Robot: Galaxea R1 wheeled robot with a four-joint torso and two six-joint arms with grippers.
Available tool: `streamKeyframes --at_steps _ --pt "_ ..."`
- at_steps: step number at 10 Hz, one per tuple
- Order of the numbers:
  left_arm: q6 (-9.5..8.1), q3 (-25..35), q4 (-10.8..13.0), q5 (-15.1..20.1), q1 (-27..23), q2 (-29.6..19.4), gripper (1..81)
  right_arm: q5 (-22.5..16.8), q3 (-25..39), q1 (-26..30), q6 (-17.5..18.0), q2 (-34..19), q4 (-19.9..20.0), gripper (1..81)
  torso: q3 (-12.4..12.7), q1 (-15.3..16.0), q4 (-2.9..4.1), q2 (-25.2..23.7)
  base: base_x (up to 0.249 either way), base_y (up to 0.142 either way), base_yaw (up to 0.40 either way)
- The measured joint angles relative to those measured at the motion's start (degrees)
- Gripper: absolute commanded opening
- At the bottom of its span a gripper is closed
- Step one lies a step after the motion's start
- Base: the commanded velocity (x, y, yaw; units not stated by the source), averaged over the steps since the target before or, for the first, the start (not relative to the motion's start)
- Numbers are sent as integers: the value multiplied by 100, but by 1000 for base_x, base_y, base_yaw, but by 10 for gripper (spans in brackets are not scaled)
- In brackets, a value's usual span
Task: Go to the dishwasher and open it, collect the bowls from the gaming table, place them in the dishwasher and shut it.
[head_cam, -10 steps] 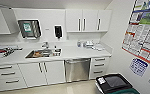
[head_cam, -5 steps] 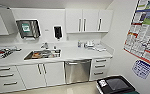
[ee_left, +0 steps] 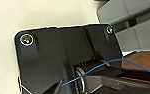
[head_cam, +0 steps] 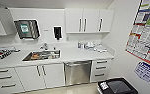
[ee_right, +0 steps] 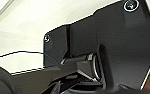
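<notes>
**Facing the dishwasher, door not yet opened**

Looking through the head camera, I had the kitchenette squarely ahead. The dishwasher (head_cam: 77, 72) sat under the white counter (head_cam: 73, 54), its stainless front shut and its bar handle running across the top edge. To one side of it were the white cabinet doors (head_cam: 42, 76) below the steel sink (head_cam: 41, 55); to the other, a stack of white drawers (head_cam: 101, 70). A black bin (head_cam: 117, 86) stood on the floor near the wall with the posters (head_cam: 144, 35).

By my reckoning the task was barely begun. I was close to the dishwasher but had not opened it; no bowls had been collected, and the gaming table was nowhere ahead of me. Opening the door, fetching the bowls, loading them and closing up all remained.

As for the claws, I could not tell whether either was open or closed: both wrist cameras gave me the robot's own dark plate and a thin blue wire (ee_left: 98, 68), with pale floor beyond, and no fingers I could make out. Nothing suggested that either arm carried anything.
</notes>
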Motion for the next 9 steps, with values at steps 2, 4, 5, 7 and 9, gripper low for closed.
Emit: streamKeyframes --at_steps 2,4,5,7,9 --pt "0 0 0 0 0 0 811 2 0 2 0 0 0 811 0 0 0 0 88 0 0" --pt "0 0 0 0 0 0 811 2 0 2 -1 0 -2 811 0 0 0 0 88 0 0" --pt "0 0 0 0 -1 0 811 0 0 0 -4 0 -5 811 0 0 0 0 87 0 0" --pt "0 0 0 0 0 0 811 0 0 0 -15 0 -5 811 0 0 0 0 88 0 0" --pt "0 0 0 0 -1 -2 811 0 0 0 -17 0 -5 811 0 0 0 0 87 0 0"
